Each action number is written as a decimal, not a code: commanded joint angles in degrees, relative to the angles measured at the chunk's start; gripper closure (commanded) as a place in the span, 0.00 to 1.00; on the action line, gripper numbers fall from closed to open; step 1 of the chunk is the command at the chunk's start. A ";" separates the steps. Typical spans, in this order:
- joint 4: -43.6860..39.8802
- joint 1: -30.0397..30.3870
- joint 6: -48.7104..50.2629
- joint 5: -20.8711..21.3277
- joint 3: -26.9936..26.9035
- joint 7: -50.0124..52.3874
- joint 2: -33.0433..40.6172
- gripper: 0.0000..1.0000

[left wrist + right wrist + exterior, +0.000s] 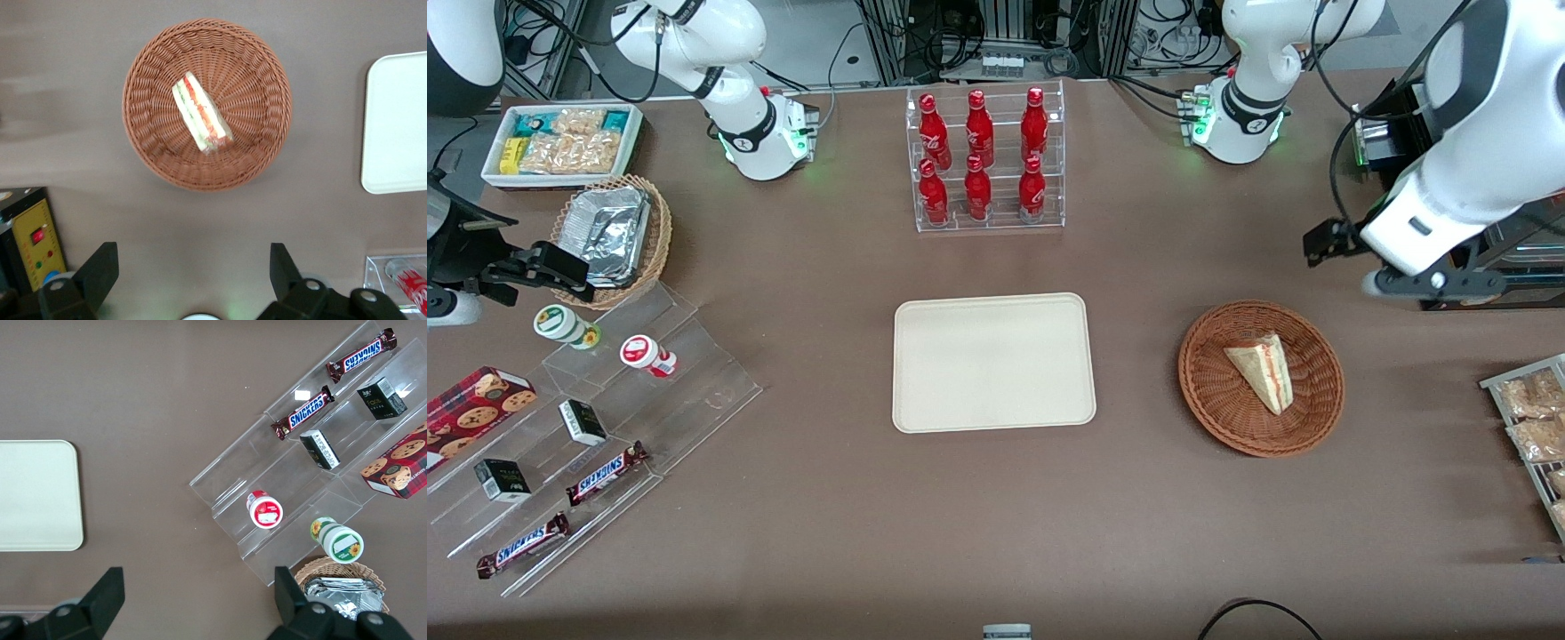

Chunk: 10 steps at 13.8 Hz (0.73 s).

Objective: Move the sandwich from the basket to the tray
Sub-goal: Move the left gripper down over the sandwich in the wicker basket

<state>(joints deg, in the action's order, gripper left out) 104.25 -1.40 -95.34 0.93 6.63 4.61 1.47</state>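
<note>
Brown worktop (996, 533) fills the front view from edge to edge. At centre frame lies the cream tray (993, 362), bare. Over at the right of the frame sits the round reddish-brown basket (1218, 391), well apart from the tray. Up at the right edge, the working arm hangs over the worktop, its end effector (190, 267) released, fingers (100, 270) spread wide and hovering clear above the basket, gripping nothing. And inside that basket, the sandwich (1263, 371) lies flat on the weave, red and green filling stripe showing along its cut edge.
</note>
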 commanded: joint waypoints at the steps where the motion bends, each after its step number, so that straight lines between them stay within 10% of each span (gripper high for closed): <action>1: 5.42 -0.45 -5.89 -0.14 -0.39 -0.66 -0.59 0.00; 10: 18.34 0.26 -28.03 -0.23 -0.91 0.13 -6.30 0.00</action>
<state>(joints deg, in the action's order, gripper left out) 120.51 -1.17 -119.63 0.93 5.95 4.61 -4.70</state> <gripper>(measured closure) 0.000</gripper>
